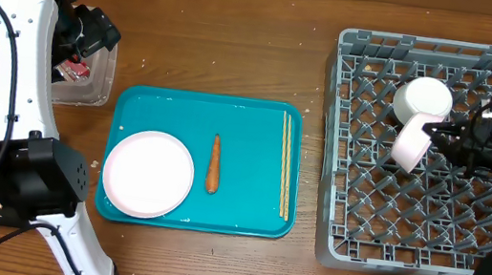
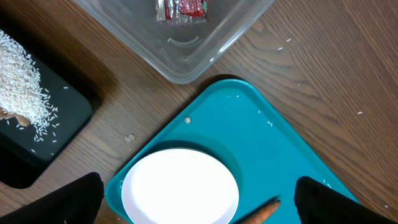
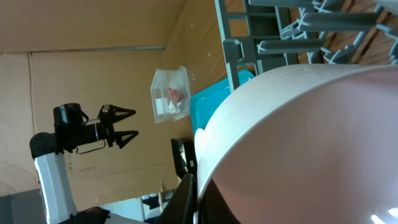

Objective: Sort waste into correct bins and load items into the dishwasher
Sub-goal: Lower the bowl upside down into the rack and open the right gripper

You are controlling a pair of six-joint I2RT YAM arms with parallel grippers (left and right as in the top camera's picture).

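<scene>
In the dish rack (image 1: 369, 222), toward its back half, the white bowl (image 1: 409, 146) sits tilted on edge among the upright pegs. My right claw (image 1: 434, 135) is closed hard on its rim. From that wrist the bowl fills about half the view, so I cannot see whether its lower edge has settled between pegs or only leans on them. Just behind it another white piece (image 1: 423, 100), a bowl or a cup, I cannot tell which, already rests in the rack. I judge this to be the loading step, close to the point of release. What it calls for next is a small lowering until the bowl is caught by the pegs, then parting the fingers slowly so it does not roll. Further out, the teal tray (image 1: 247, 128) carries the large plate (image 1: 147, 173), the carrot (image 1: 214, 163) and a pair of chopsticks (image 1: 285, 177), all yet to be dealt with. My left claw (image 2: 199, 183) stands wide open and empty, near the clear tub (image 2: 186, 62) that holds the red wrapper (image 2: 180, 9). Beside it on the counter (image 1: 221, 38) the black tray (image 2: 68, 118) holds the pale scraps (image 2: 18, 74).
</scene>
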